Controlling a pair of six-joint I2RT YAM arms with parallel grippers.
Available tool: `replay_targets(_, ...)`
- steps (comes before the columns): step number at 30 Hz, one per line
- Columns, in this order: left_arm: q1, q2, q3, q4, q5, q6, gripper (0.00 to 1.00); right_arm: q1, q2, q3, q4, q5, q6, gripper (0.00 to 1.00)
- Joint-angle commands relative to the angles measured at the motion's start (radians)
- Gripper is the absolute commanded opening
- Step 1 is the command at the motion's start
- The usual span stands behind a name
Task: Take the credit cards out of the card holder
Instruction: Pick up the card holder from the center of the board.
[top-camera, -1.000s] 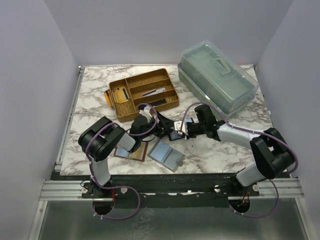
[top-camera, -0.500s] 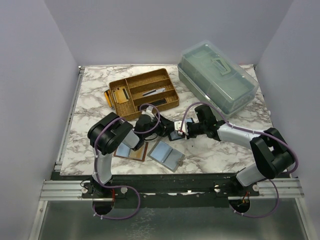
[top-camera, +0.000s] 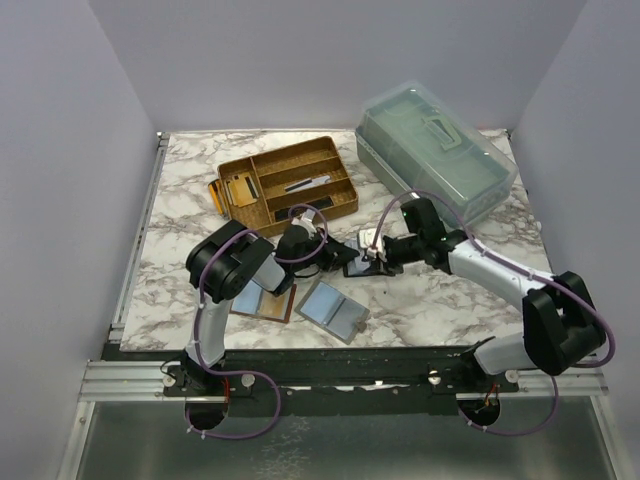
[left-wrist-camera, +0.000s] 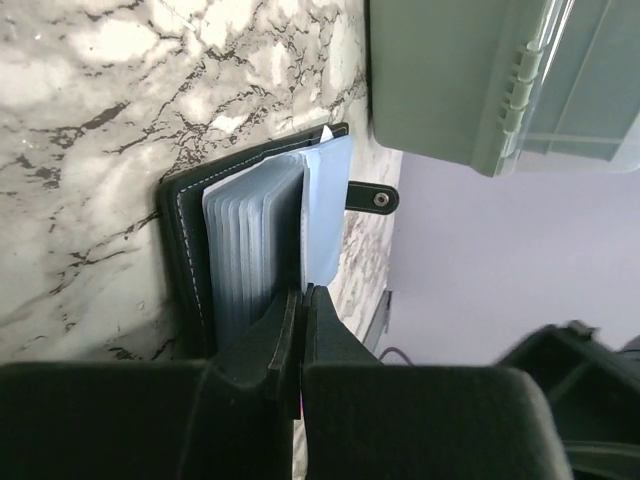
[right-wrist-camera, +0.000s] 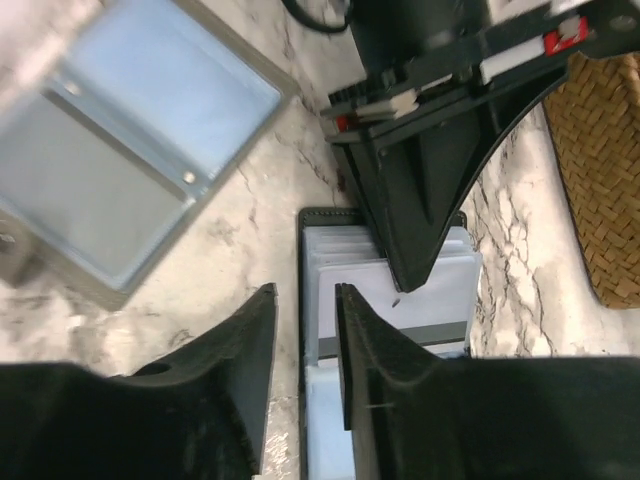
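Left tool (left-wrist-camera: 302, 298), closed, at edge of credit cards (left-wrist-camera: 326, 210) in card holder (left-wrist-camera: 184, 255)

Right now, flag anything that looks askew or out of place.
One pocket leaf of the card holder stands apart from the stacked pockets. Gold cards overhang the left edge of the wicker tray.
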Motion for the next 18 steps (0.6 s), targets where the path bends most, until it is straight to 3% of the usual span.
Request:
replay_targets(1, -0.001, -0.039, -0.014, -0.002, 0.050, 0.137, 0.00, -0.036, -0.058, 0.127, -0.278, -0.182, 0.171, 0.41)
replay_targets(5, -0.003, -0.109, -0.066, 0.042, 0.039, 0.231, 0.00, -0.153, -0.084, 0.141, -0.215, -0.336, 0.427, 0.50)
replay_targets(9, -0.007, -0.172, -0.151, 0.260, 0.037, 0.306, 0.00, -0.278, -0.041, 0.125, -0.096, -0.508, 0.721, 0.53)
replay_targets(14, -0.021, -0.147, -0.229, 0.565, 0.037, 0.335, 0.00, -0.292, 0.034, 0.069, 0.082, -0.557, 0.961, 0.53)
replay_targets(18, -0.058, -0.133, -0.243, 0.582, -0.002, 0.362, 0.00, -0.292, 0.091, 0.061, 0.142, -0.602, 1.055, 0.53)
